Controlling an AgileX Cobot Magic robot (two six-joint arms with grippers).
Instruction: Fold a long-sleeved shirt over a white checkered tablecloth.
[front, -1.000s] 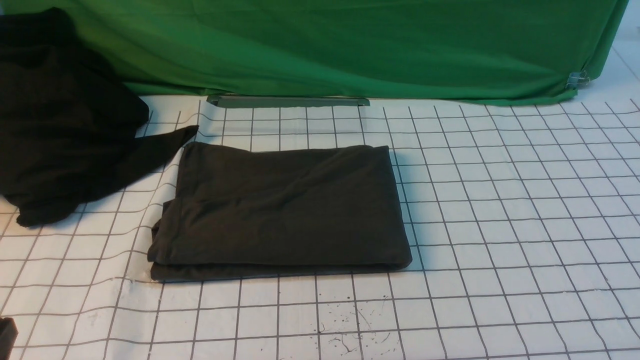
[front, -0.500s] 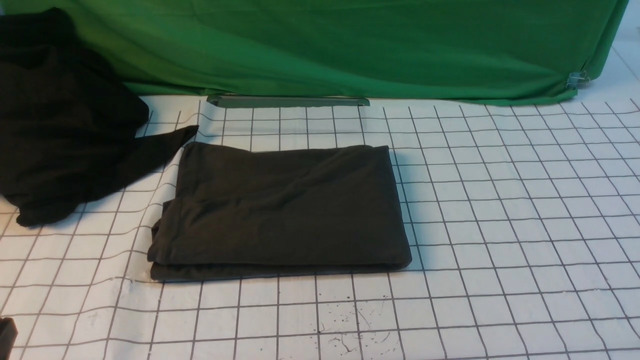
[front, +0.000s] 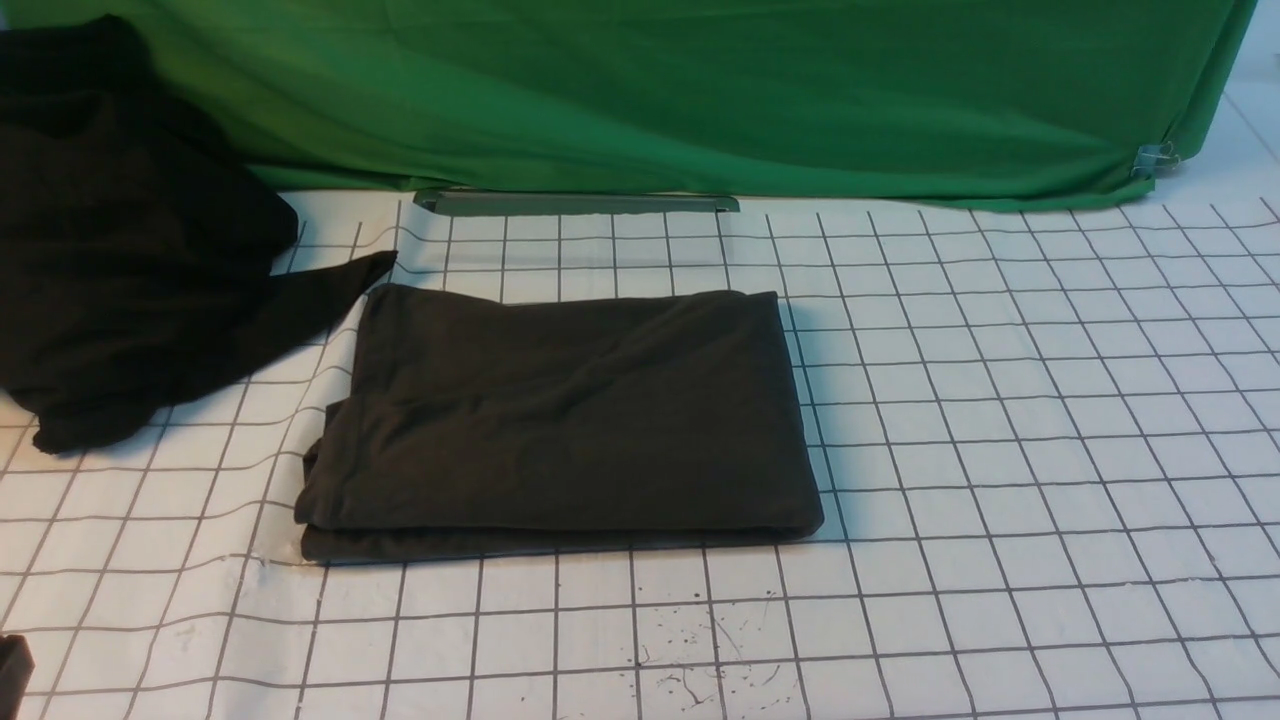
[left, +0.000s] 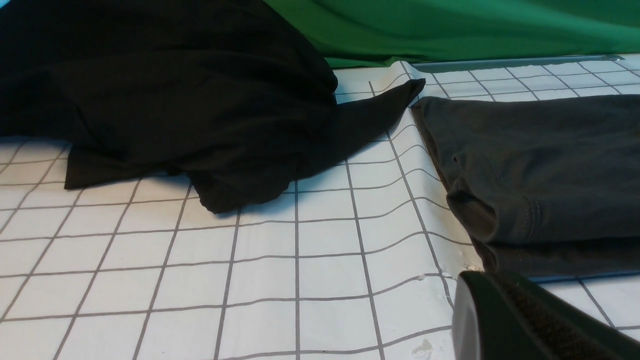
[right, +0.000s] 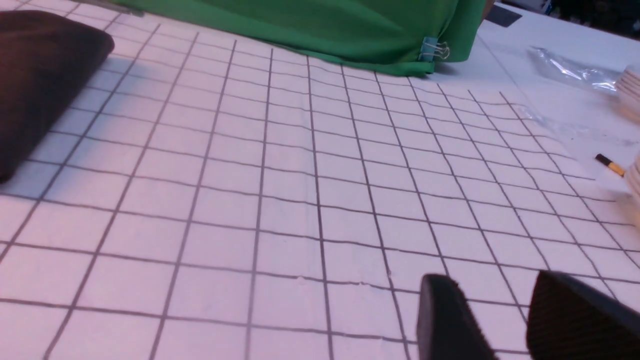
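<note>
**Shirt folded on the grid cloth, both my arms off it**

The white checkered tablecloth (front: 1000, 420) covers nearly the whole work surface, with a few small dark specks near the front edge. Behind it hangs a green cloth (front: 700, 90), pinned at its right corner with a binder clip (right: 434, 50). A black garment heap (front: 120, 250) sits at the far left, one point of it reaching toward the long-sleeved shirt (front: 570, 420), which lies folded into a flat rectangle left of centre on the tablecloth. No logo, label or writing shows on the shirt's exposed face. My left gripper (left: 525, 325) is closed and empty, well above the tablecloth, out to the front left of the shirt. My right gripper (right: 505, 320) has its jaws apart with nothing between them, well to the shirt's right.
</note>
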